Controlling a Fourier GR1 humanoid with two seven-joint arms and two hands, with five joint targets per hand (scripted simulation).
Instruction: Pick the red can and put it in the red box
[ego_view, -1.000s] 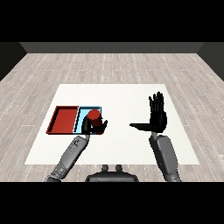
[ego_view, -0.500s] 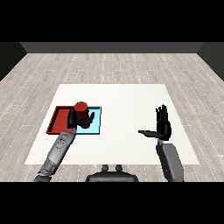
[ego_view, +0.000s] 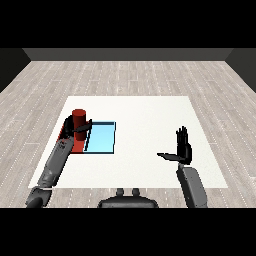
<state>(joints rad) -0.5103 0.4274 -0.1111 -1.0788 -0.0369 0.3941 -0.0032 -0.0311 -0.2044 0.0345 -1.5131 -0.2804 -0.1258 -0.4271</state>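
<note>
From where I stand, the left robot hand (ego_view: 75, 131) has its black fingers and thumb curled round the upright red cylindrical can (ego_view: 79, 119), carrying it over the flat red tray (ego_view: 64, 134), which lies mostly hidden beneath the hand and grey forearm. I cannot tell whether the can's base is touching the tray floor or hanging just above it. The shallow light blue tray (ego_view: 101, 138) lies right beside the red one, the two touching along one edge, and the can stands near that shared edge. Over on the other side, well apart from both trays, the right robot hand (ego_view: 183, 149) is raised with straight fingers spread and thumb out sideways, holding nothing above the white square tabletop (ego_view: 145, 120). To my eye the carry looks nearly done and what remains is the set-down and release. The danger is in the placement: being so close to the dividing edge, the can could come down on the rim between the trays and tip, or land on the blue side. If the fingers open while the can is tilted or still aloft, it might topple and roll out.
</note>
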